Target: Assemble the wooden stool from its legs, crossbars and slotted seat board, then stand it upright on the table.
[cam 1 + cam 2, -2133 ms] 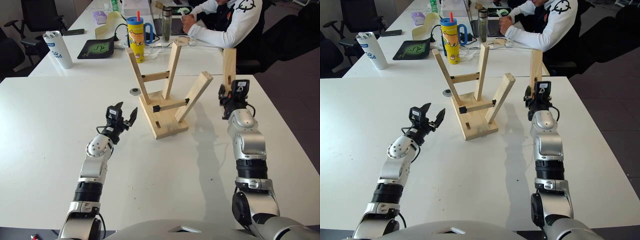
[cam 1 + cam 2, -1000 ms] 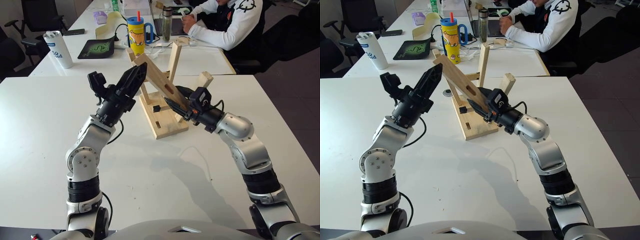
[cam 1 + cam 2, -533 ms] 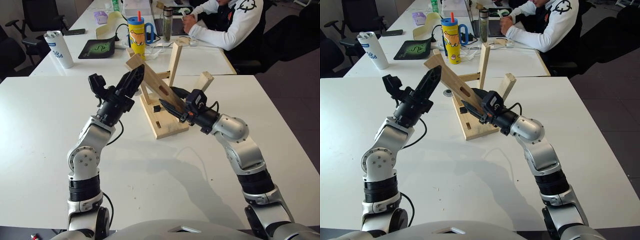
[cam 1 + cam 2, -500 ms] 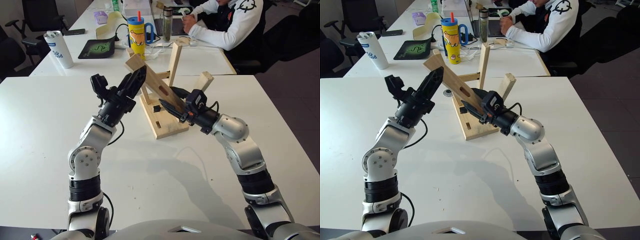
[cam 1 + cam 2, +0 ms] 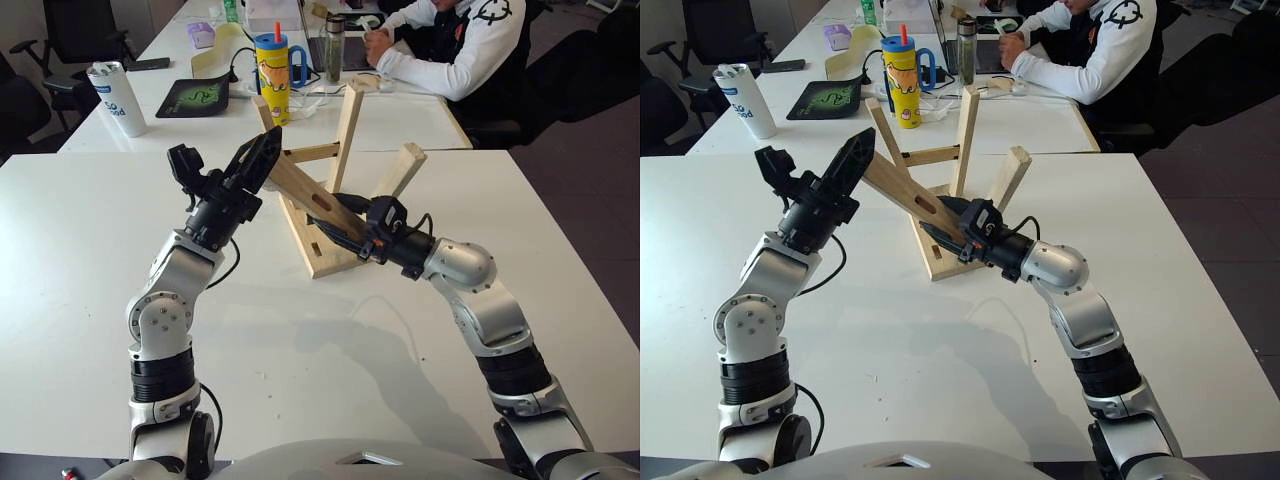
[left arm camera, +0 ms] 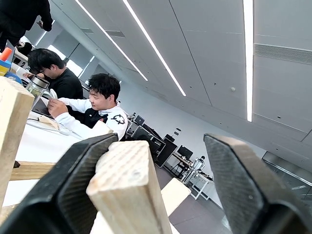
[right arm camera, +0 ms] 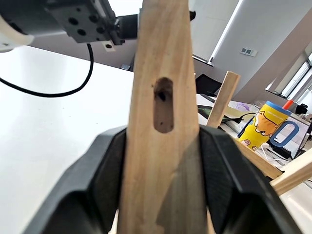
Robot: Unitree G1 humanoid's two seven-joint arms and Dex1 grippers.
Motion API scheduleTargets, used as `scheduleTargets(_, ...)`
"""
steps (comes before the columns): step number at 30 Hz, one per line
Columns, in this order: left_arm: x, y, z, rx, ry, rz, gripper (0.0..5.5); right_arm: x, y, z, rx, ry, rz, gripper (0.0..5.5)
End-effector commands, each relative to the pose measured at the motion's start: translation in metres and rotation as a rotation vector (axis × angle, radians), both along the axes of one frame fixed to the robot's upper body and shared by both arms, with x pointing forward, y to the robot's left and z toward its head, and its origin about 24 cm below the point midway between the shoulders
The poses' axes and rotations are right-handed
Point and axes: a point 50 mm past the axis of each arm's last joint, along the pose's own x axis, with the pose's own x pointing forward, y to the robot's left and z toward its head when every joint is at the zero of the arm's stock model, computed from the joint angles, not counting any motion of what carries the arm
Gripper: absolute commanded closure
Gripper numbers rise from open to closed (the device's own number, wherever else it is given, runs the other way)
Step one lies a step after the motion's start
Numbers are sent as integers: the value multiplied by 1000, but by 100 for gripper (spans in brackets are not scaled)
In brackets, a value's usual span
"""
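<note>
The slotted seat board (image 5: 338,260) lies on the white table (image 5: 80,260), with three legs (image 5: 346,125) pointing up and crossbars (image 5: 312,153) joining them. A loose fourth leg (image 5: 305,193) slants in the air in front of this assembly. My right gripper (image 5: 352,222) is shut on its lower part, a finger clamped on each side below an oval slot (image 7: 163,105). My left gripper (image 5: 266,150) sits around the leg's raised end (image 6: 129,190), open, with one finger (image 6: 73,180) against the wood and the other standing apart.
A yellow cup (image 5: 272,75), a white tumbler (image 5: 117,98), a black mat (image 5: 195,95) and a bottle (image 5: 333,45) stand on the far table. The near and right parts of the white table are bare.
The right gripper carried the leg from upright at the right over to the stool, then lowered it to a flatter slant. The left arm rose from the table to the leg's upper end.
</note>
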Motion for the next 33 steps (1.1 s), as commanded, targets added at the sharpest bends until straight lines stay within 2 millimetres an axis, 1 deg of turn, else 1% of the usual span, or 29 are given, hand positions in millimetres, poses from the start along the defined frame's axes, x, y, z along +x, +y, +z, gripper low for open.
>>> scheduleTargets(1, -3, -4, 0, 42, -19, -24, 268, 0, 2, 4, 6, -11, 4, 345)
scheduleTargets(9, -3, -5, -1, 58, -17, -29, 384, 1, 4, 13, 31, -60, -5, 345)
scheduleTargets(13, -2, -5, -2, 63, -14, -32, 439, 2, 5, 14, 23, -79, -8, 345)
scheduleTargets(19, -1, -5, -2, 64, -12, -28, 442, 2, 5, 13, 15, -86, -8, 345)
scheduleTargets(24, 2, -1, -2, 57, -6, 14, 442, 2, 5, 12, 8, -84, -5, 345)
scheduleTargets(25, 3, 0, -2, 55, -3, 27, 442, 2, 5, 12, 7, -79, 0, 309)
scheduleTargets(29, 6, 4, -3, 47, 8, 57, 447, 2, 4, 15, 47, -58, 2, 256)
scheduleTargets(31, 7, 5, -4, 48, 14, 68, 447, 5, 2, 24, 125, -36, -18, 231)
scheduleTargets(33, 8, 6, -4, 47, 17, 76, 447, 11, -3, 36, 229, -12, -56, 224)
